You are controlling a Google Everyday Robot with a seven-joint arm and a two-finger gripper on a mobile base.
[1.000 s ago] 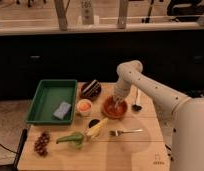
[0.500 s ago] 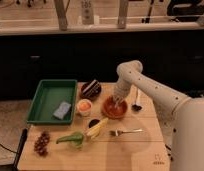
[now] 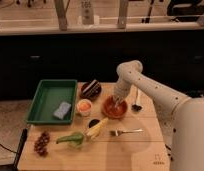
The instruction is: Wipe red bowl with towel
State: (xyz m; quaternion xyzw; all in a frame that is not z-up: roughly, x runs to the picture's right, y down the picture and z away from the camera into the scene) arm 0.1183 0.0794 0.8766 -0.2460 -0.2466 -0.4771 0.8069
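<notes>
Red bowl sits mid-counter, between orange cup and black spoon. Tool directly above it, dipping into bowl interior, so wiping needs only in-bowl sweeps. Tool's grip: cannot tell

surface: wooden table is carrying green tray at left, red bowl mid-right | front: fork, grapes are lying near edge | gripper is reaching into red bowl
</notes>
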